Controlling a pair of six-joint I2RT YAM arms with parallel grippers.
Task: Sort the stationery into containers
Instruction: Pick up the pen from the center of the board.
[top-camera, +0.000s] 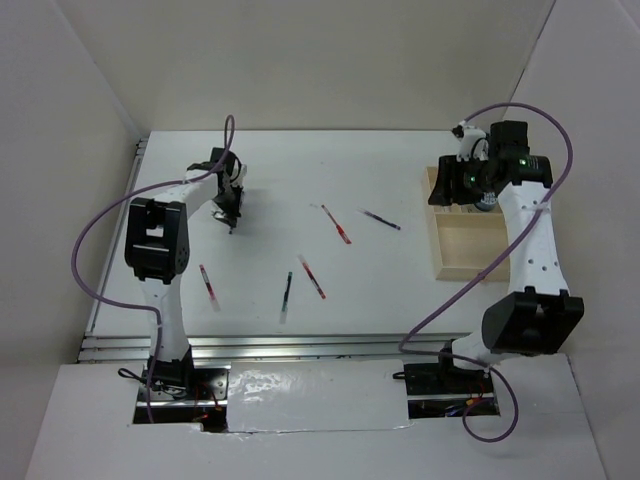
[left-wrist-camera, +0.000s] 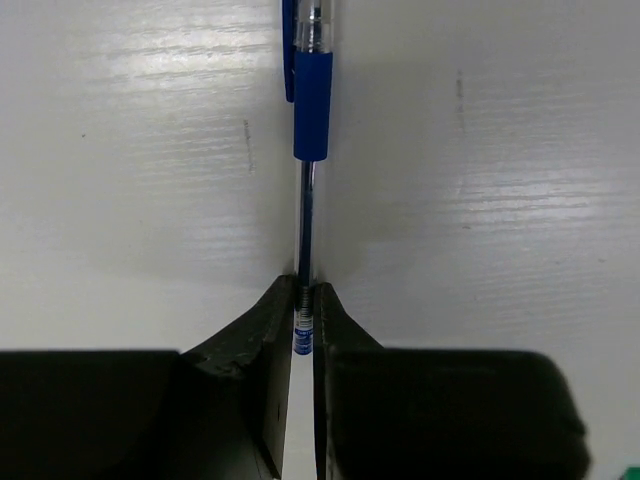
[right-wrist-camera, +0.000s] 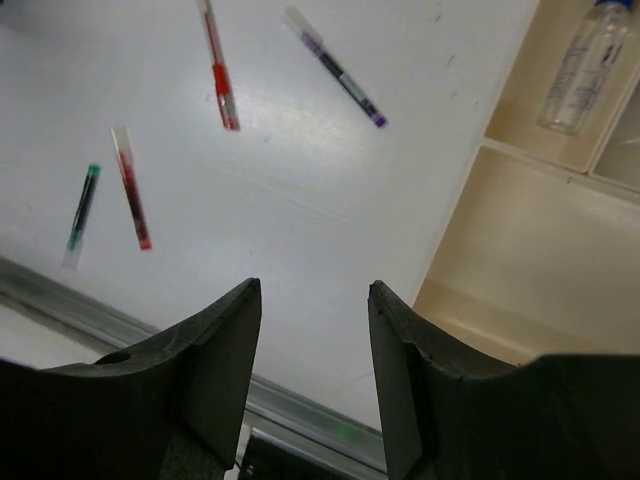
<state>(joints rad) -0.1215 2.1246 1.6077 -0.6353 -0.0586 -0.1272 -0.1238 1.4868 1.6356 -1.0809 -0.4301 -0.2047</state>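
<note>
My left gripper (left-wrist-camera: 304, 290) is shut on a blue pen (left-wrist-camera: 312, 110), pinching its thin clear barrel, and the blue grip sticks out ahead over the white table. In the top view this gripper (top-camera: 229, 214) is low at the table's far left. Several other pens lie loose mid-table: red ones (top-camera: 209, 287) (top-camera: 312, 277) (top-camera: 336, 224), a green one (top-camera: 287, 292) and a dark one (top-camera: 381, 220). My right gripper (right-wrist-camera: 314, 290) is open and holds nothing, hovering by the left rim of the beige tray (right-wrist-camera: 530, 250). A clear bottle (right-wrist-camera: 585, 65) lies in a far compartment.
The tray (top-camera: 468, 255) stands at the right side of the table, and its near compartment shows only bare floor. A metal rail (top-camera: 300, 345) runs along the table's near edge. White walls close in the table at the back and sides.
</note>
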